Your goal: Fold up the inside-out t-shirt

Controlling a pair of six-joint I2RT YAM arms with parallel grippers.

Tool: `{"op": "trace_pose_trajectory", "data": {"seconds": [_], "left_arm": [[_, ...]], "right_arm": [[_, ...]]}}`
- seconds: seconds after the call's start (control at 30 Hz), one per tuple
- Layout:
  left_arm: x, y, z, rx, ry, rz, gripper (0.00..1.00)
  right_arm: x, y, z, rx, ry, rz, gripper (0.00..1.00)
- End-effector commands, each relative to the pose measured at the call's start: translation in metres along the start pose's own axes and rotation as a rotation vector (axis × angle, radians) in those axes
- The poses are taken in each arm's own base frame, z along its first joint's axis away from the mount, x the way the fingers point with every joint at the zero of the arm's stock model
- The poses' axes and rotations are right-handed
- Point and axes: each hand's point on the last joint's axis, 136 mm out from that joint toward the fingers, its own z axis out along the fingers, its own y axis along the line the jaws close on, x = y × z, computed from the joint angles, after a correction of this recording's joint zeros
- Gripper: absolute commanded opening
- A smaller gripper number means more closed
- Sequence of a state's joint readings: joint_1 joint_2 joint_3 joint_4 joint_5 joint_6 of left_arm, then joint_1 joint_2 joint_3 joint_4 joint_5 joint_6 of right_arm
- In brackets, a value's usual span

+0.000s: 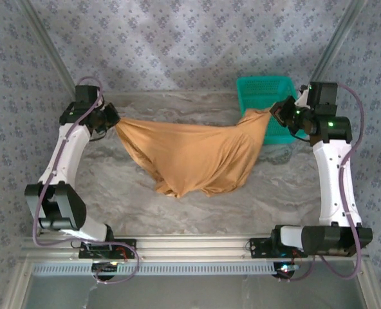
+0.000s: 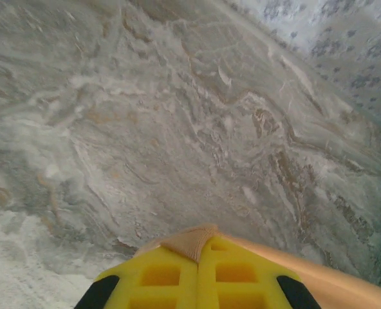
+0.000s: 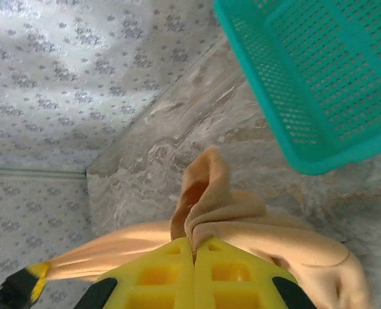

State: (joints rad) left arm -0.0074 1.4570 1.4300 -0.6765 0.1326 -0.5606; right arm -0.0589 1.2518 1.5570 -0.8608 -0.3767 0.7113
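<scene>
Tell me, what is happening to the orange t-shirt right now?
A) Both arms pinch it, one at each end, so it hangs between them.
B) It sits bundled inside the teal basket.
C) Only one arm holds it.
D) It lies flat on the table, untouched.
A: the left fingers and the right fingers are each shut on a bunch of the t-shirt, which sags between the two arms.

left fingers (image 2: 159, 278): clamped on t-shirt (image 2: 192, 239) fold | rest trails lower right | marble table (image 2: 145, 129) beneath
</scene>
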Motion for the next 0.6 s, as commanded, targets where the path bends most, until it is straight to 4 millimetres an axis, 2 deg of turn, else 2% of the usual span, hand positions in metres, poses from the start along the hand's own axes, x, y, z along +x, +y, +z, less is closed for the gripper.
{"op": "trace_pose_trajectory", "data": {"seconds": [0.0, 0.17, 0.37, 0.47, 0.53, 0.57], "left_arm": [[-0.041, -0.002, -0.061, 0.024, -0.209, 0.019, 0.00], [-0.052, 0.007, -0.088, 0.035, -0.254, -0.010, 0.00], [-0.061, -0.011, -0.122, 0.122, -0.309, -0.013, 0.00], [-0.054, -0.022, -0.115, 0.179, -0.258, -0.012, 0.00], [-0.049, -0.029, -0.099, 0.184, -0.215, 0.013, 0.00], [-0.041, -0.030, -0.085, 0.167, -0.166, 0.024, 0.00]], "right_arm": [[-0.014, 0.006, -0.047, 0.009, -0.145, -0.066, 0.00], [-0.017, -0.001, -0.072, 0.028, -0.182, -0.061, 0.00], [-0.017, 0.017, -0.109, -0.028, -0.253, -0.077, 0.00], [-0.015, 0.026, -0.109, -0.067, -0.246, -0.077, 0.00], [-0.015, 0.029, -0.099, -0.081, -0.231, -0.074, 0.00], [-0.015, 0.031, -0.089, -0.086, -0.216, -0.076, 0.00]]}}
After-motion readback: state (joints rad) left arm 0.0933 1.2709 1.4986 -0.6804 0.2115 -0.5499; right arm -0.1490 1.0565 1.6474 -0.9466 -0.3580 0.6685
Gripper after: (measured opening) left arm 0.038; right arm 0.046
